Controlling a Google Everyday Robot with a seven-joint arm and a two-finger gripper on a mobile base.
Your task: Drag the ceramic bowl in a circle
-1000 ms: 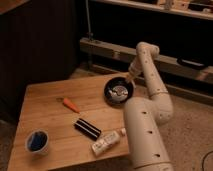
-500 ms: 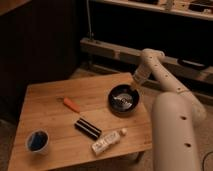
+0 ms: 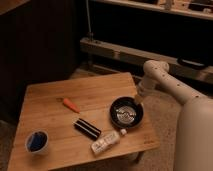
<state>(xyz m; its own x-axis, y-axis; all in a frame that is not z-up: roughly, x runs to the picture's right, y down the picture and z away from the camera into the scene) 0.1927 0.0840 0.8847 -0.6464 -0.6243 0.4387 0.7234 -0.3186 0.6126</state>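
Observation:
The ceramic bowl [image 3: 126, 112], wide, round and black with a paler grey centre, sits on the right part of the wooden table [image 3: 50, 100], close to the right edge. My white arm reaches in from the right and bends down to the bowl. My gripper [image 3: 137, 101] is at the bowl's upper right rim, touching it or just inside it.
An orange carrot-like piece [image 3: 70, 104] lies at the table's middle. A black rectangular object [image 3: 87, 128] and a white bottle [image 3: 107, 142] lie in front of the bowl. A small white cup with blue inside [image 3: 36, 141] stands at the front left corner. Dark shelving stands behind.
The bowl has moved toward the front and a little right on the table, with the gripper following at its rim. The arm has swung further to the right.

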